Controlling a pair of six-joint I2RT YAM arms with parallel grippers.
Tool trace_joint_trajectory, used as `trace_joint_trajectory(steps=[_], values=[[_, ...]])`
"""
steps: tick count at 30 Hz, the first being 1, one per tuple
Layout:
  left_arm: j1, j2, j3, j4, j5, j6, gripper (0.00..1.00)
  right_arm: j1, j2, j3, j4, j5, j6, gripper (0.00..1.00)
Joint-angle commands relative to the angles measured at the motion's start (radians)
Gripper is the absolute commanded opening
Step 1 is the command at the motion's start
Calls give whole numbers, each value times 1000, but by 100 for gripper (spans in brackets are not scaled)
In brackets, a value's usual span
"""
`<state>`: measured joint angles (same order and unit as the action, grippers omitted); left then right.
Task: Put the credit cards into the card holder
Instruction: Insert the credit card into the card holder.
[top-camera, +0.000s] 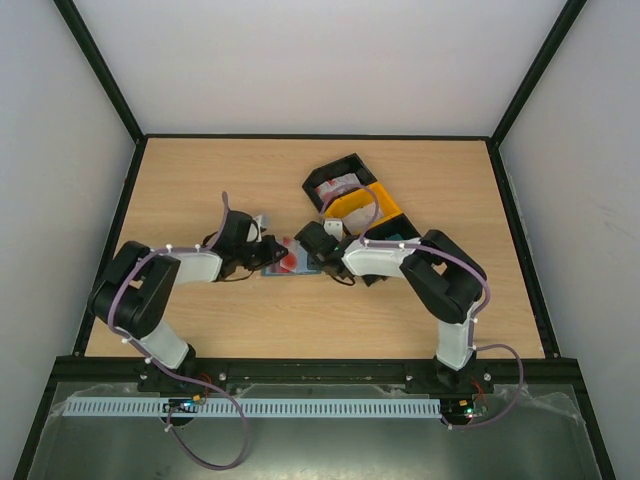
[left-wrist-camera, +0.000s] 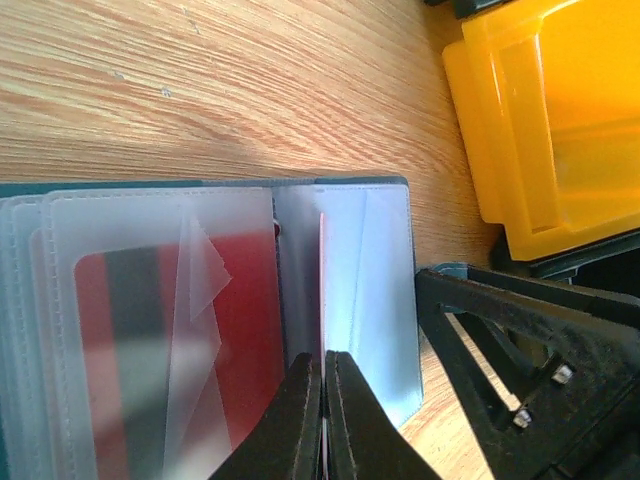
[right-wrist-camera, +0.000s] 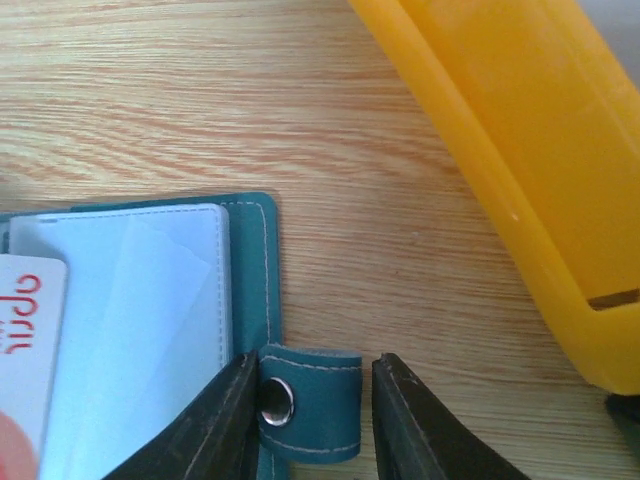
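Note:
The teal card holder lies open on the table between my two grippers. In the left wrist view its clear pockets hold a red card. My left gripper is shut on a thin credit card, held edge-on over the pale right-hand pocket. In the right wrist view my right gripper straddles the holder's teal clasp strap. Its left finger touches the strap and a gap remains on the right. A red-and-white card shows at the left edge of that view.
A yellow bin stands just behind the right gripper, close to the holder. Black bins sit beside it, one with cards inside. The right gripper's finger shows in the left wrist view, close to the holder's right edge.

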<state>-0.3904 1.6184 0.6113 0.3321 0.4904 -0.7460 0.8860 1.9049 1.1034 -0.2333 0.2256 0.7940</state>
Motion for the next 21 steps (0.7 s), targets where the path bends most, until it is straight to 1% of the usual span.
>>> trace_joint_trajectory(steps=[1,12,17,21], values=[[-10,26,22,28,-43,42,3,-32,-22,-58,63,-154,11,30],[-19,69,27,84,-55,22,3,-66,-26,-103,120,-258,22,26],[-25,103,17,117,-45,14,3,-71,-22,-115,132,-277,25,25],[-36,109,1,116,-75,25,3,-71,-21,-119,136,-282,25,23]])
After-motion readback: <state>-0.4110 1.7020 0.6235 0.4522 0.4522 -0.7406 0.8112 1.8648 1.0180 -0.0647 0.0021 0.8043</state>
